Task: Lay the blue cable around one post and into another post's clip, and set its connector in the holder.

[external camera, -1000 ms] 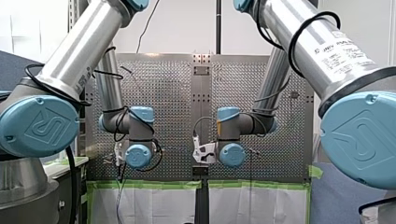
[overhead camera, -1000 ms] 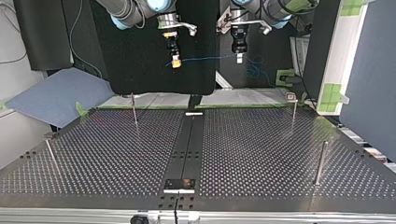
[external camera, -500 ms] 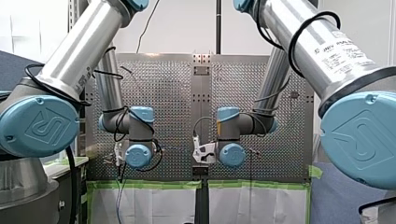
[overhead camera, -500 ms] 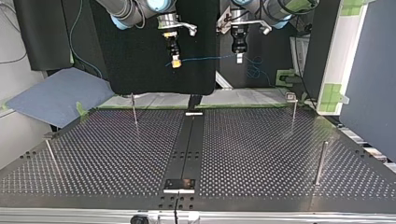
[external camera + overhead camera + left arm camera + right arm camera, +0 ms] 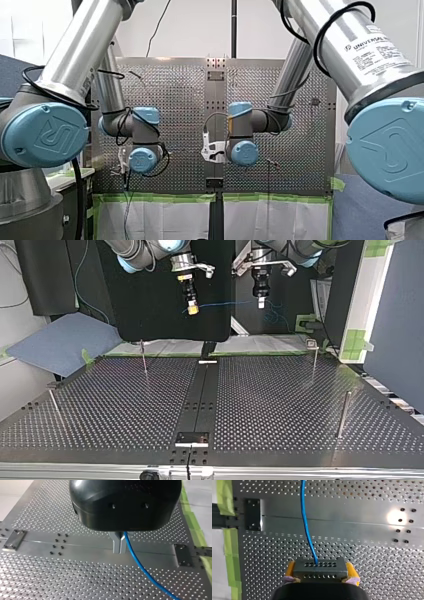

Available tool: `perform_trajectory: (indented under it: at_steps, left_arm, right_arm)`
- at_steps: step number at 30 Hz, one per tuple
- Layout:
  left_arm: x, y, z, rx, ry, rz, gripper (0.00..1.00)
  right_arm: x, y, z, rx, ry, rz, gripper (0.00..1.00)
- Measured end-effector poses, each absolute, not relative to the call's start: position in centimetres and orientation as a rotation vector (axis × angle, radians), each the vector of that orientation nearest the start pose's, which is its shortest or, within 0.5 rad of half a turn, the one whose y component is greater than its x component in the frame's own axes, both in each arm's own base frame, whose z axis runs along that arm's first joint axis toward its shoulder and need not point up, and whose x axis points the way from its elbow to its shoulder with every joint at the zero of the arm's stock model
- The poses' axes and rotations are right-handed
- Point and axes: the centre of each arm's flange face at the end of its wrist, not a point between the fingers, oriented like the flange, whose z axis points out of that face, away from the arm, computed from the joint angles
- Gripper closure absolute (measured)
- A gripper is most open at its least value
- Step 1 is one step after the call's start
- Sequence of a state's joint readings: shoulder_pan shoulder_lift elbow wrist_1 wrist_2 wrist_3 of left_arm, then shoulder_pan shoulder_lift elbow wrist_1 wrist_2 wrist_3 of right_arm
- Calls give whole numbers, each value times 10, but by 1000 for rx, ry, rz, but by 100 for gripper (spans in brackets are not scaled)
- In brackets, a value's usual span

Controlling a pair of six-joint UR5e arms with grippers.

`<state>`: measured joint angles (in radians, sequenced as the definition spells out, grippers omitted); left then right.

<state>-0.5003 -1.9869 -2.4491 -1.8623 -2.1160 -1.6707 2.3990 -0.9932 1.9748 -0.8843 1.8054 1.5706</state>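
In the top view you see the right pincer (image 5: pixel 193 309) at the left, its yellow pads (image 5: pixel 290 568) clamped on the grey, rectangular, hole-dotted connector (image 5: pixel 319 568). From it the thin blue cable (image 5: pixel 225 304) spans to the left pincer (image 5: pixel 260 302), whose slim metal fingers (image 5: pixel 116 545) pinch it narrowly, above the perforated metal counter (image 5: pixel 280 400).
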Motion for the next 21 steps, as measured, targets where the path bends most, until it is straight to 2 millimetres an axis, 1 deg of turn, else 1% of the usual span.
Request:
perform_trajectory:
  at_steps: [6,15,21]
  left_arm:
    - [290,-243,91,-145,1562,-43,99]
    - [317,-242,124,-223,1508,-72,99]
    - [339,-240,154,-268,1460,-70,99]
  right_arm:
    - [469,-291,111,1699,-941,1592,100]
    - [484,-310,173,1643,-912,1667,100]
    - [493,-318,218,1600,-883,1713,100]
